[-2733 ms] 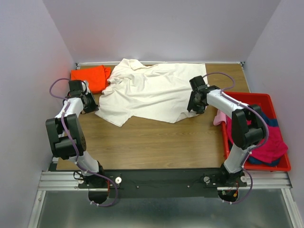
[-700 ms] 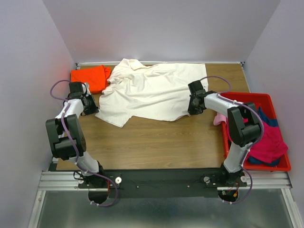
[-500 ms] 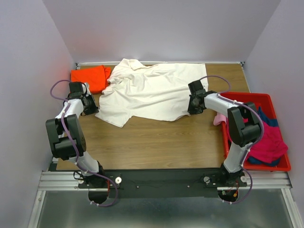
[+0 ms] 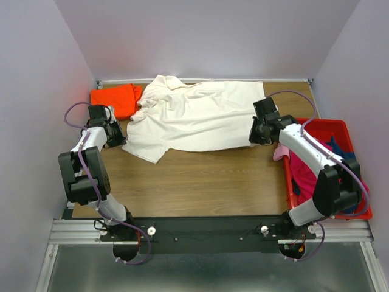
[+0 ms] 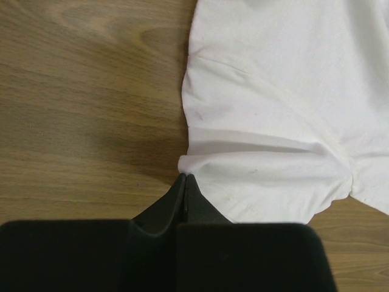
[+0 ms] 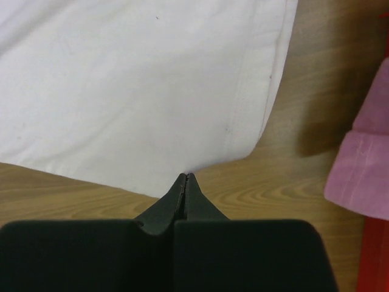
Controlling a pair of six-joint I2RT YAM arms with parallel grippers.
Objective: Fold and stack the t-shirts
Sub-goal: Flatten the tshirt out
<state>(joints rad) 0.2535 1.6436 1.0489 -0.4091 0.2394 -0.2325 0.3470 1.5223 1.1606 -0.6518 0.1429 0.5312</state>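
Note:
A large cream-white t-shirt (image 4: 194, 115) with a collar lies spread across the back of the table. My left gripper (image 4: 118, 139) is shut on the edge of its left sleeve; the left wrist view shows the cloth (image 5: 273, 109) puckering into the closed tips (image 5: 185, 177). My right gripper (image 4: 254, 139) is shut on the lower right corner of the hem, where the cloth (image 6: 134, 79) runs down to the closed tips (image 6: 186, 176). A folded bright orange t-shirt (image 4: 114, 97) lies at the back left.
A red bin (image 4: 331, 124) stands at the right edge holding magenta (image 4: 358, 182) and dark blue (image 4: 337, 149) shirts. A pale pink shirt (image 4: 279, 152) hangs over its near-left side, also visible as pink cloth (image 6: 364, 164) close to my right gripper. Walls enclose three sides.
The right gripper has shut on the hem corner and moved right, drawing the shirt's lower edge straighter. The left arm has not moved.

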